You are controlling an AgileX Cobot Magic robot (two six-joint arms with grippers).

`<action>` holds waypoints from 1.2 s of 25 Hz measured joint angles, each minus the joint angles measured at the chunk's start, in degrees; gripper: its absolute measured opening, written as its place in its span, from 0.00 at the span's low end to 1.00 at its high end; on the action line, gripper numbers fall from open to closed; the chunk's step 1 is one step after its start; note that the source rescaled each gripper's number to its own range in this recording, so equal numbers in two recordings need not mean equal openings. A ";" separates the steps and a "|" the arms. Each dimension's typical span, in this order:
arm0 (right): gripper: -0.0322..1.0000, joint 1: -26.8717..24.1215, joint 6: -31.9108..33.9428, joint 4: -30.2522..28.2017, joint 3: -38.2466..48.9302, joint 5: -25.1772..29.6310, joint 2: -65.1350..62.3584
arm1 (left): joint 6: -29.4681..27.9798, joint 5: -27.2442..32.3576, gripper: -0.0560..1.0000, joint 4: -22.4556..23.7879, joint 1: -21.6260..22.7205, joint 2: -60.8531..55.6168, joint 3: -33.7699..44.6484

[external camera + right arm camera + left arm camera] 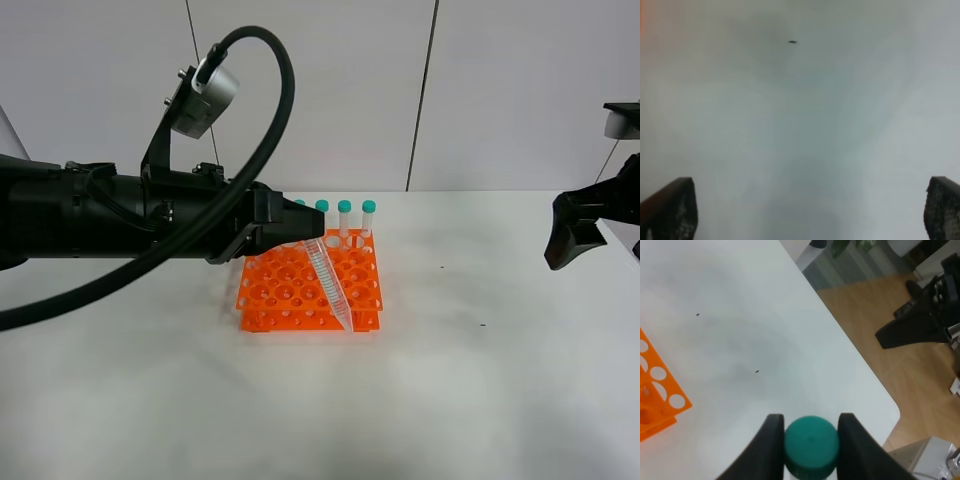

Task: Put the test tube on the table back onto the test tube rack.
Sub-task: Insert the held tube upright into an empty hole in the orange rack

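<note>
My left gripper (293,232) is shut on the teal cap (810,444) of a clear test tube (331,285). The tube hangs tilted over the orange test tube rack (290,285), its pointed tip down near the rack's front right corner; I cannot tell whether the tip is in a hole. Several teal-capped tubes (344,212) stand in the rack's back row. A corner of the rack shows in the left wrist view (660,390). My right gripper (572,240) is open and empty above the white table (450,390) at its far right, its fingers (670,212) wide apart.
The table's right edge and rounded corner (892,407) drop to a wooden floor. The right arm (925,320) shows dark beyond that edge. A white panelled wall stands behind the table. Small dark specks (757,371) lie on the tabletop.
</note>
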 joint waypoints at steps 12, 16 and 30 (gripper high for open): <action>0.99 0.00 0.99 -1.42 21.05 0.06 -17.06 | -0.05 0.00 0.06 0.00 0.00 0.00 0.00; 0.99 0.00 1.36 -2.31 32.64 -3.82 -28.60 | -0.05 0.18 0.06 0.26 0.00 0.00 0.00; 0.99 0.00 3.29 -2.31 38.41 -10.37 -58.24 | -0.05 0.30 0.06 0.26 0.00 0.00 0.00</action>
